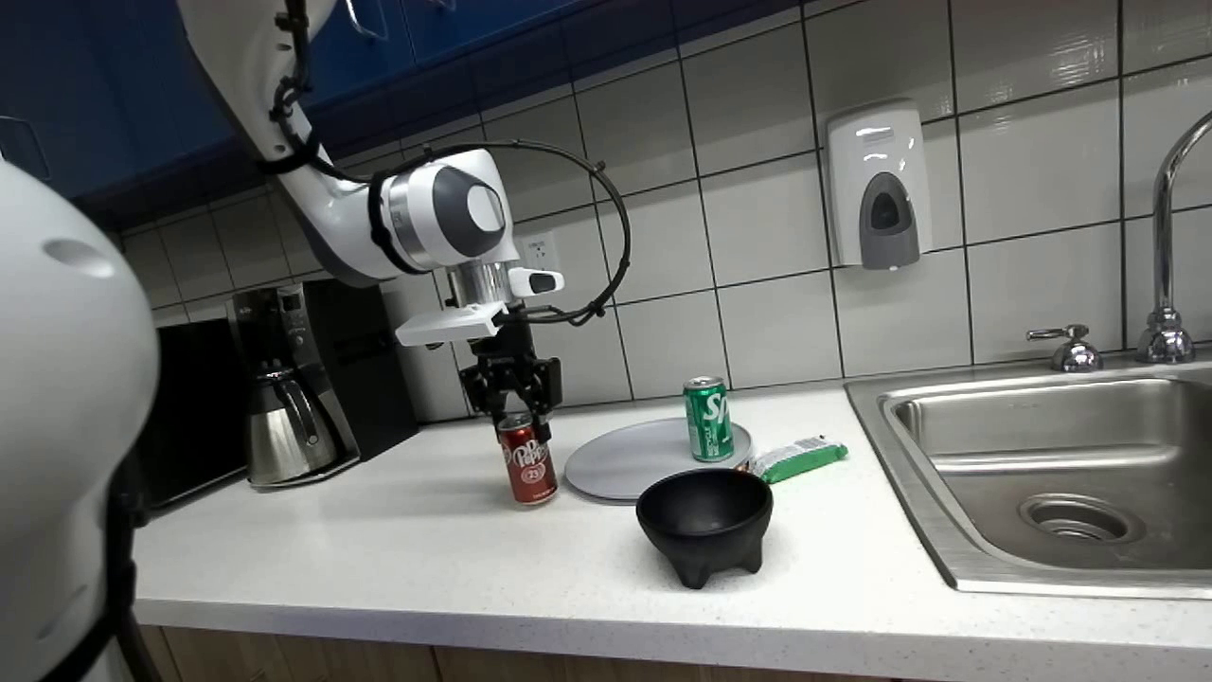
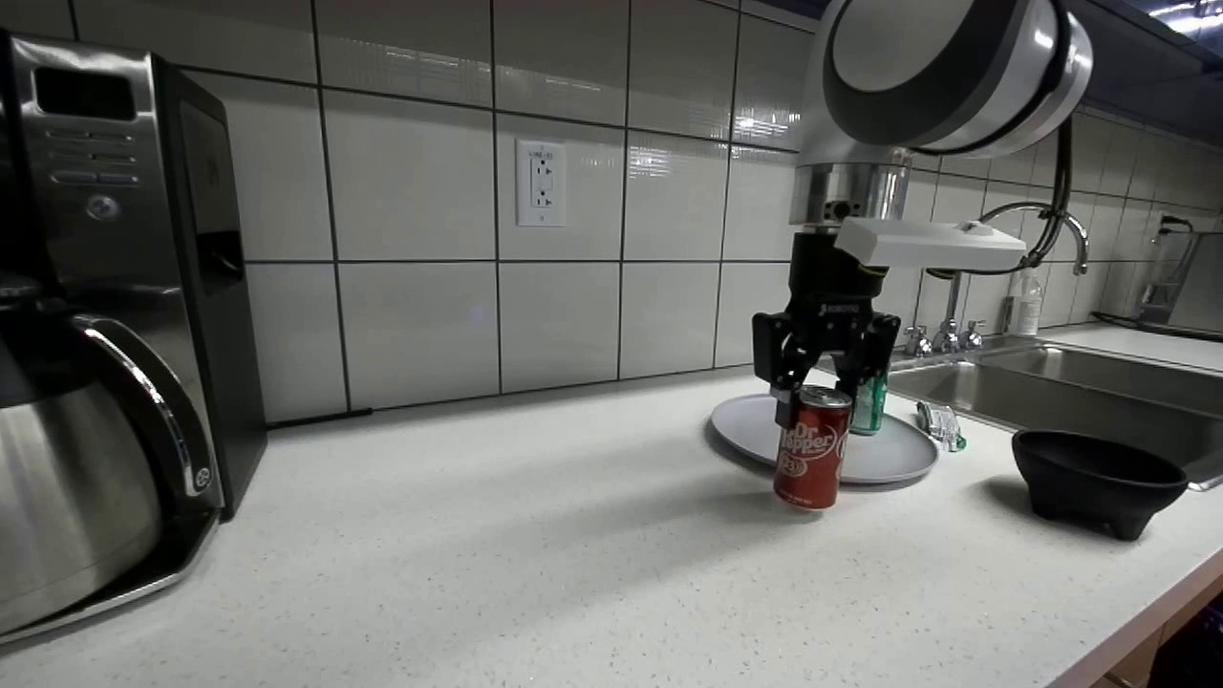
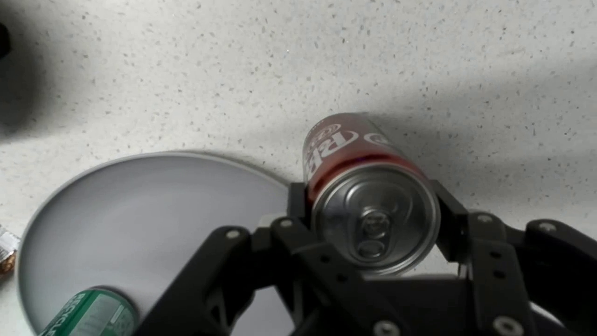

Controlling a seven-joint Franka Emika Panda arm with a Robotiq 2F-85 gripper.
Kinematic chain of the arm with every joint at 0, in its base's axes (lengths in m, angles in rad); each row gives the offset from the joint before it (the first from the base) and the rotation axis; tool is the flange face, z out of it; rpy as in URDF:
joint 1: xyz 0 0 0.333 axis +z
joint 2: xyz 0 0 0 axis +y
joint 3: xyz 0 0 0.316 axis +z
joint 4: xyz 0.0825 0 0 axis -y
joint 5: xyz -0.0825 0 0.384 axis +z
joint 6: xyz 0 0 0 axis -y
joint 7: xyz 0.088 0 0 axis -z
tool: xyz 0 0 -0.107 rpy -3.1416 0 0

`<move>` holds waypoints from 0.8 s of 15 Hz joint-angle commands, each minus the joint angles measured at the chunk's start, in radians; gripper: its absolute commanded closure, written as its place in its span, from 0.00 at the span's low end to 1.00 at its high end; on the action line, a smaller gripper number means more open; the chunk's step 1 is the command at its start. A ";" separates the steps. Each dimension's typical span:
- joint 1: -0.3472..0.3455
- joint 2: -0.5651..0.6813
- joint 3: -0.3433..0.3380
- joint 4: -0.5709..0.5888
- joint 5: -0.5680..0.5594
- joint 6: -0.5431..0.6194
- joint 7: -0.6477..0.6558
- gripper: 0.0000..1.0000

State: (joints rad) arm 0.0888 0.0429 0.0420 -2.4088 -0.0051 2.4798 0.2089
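Observation:
My gripper (image 1: 521,432) points down with its fingers on both sides of the top of a red Dr Pepper can (image 1: 530,472). In the wrist view the fingers (image 3: 373,210) press against the can (image 3: 336,144) just below its silver lid. The can stands roughly upright at the plate's edge; I cannot tell whether its base touches the counter. A grey round plate (image 1: 615,464) lies beside it. A green Sprite can (image 1: 710,421) stands on the plate, partly hidden behind the gripper in an exterior view (image 2: 869,406), and shows in the wrist view (image 3: 91,315).
A black footed bowl (image 1: 705,530) stands on the counter in front of the plate. A green and silver wrapper (image 1: 800,460) lies by the plate's edge. A steel sink (image 1: 909,511) is beyond them. A coffee maker (image 2: 182,287) stands at the opposite end, and a tiled wall runs behind.

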 commanded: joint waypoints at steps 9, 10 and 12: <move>-0.036 -0.041 -0.022 0.063 -0.001 0.013 -0.040 0.62; -0.042 -0.036 -0.027 0.071 -0.001 0.012 -0.045 0.62; -0.056 -0.027 -0.042 0.086 0.002 0.011 -0.059 0.62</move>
State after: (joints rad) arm 0.0621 0.0109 0.0104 -2.3570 -0.0056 2.4985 0.1924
